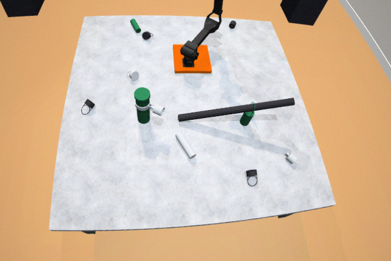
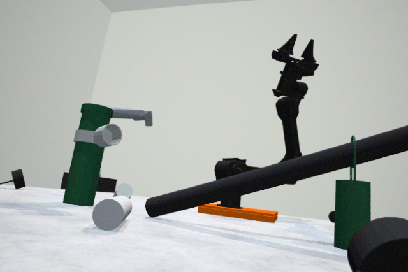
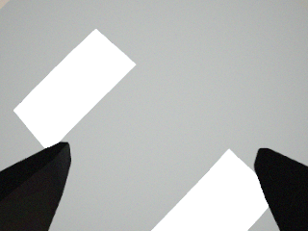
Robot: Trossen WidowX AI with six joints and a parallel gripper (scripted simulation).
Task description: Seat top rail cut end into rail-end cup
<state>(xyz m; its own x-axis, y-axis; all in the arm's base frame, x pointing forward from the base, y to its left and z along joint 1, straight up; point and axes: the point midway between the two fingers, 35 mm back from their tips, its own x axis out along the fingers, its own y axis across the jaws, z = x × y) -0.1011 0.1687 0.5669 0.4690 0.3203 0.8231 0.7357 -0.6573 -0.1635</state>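
The black top rail [image 1: 236, 109] [image 2: 280, 171] runs through the green wire loop [image 1: 253, 112] [image 2: 354, 155] of the small green line post [image 1: 247, 118] [image 2: 352, 213]. Its cut end [image 1: 179, 117] [image 2: 150, 207] rests on the table, apart from the cup. The big green post [image 1: 142, 104] [image 2: 86, 160] stands upright with a grey brace band [image 1: 141, 108] [image 2: 82, 136] below its cap. The grey rail-end cup [image 1: 157, 110] [image 2: 108, 135] sticks out from the band and is empty. My gripper [image 2: 299, 45] [image 3: 166, 156] is open and empty. It points upward, high above the arm's base, far from the rail.
The arm stands on an orange base plate [image 1: 205, 62] [image 2: 250, 213]. Loose parts lie on the table: a white tube [image 1: 185, 145] [image 2: 111, 211], spare cups [image 1: 134, 76] [image 1: 291, 157], spare bands [image 1: 88, 106] [image 1: 252, 176], a green cylinder [image 1: 135, 25], black caps [image 1: 146, 35] [image 1: 232, 24].
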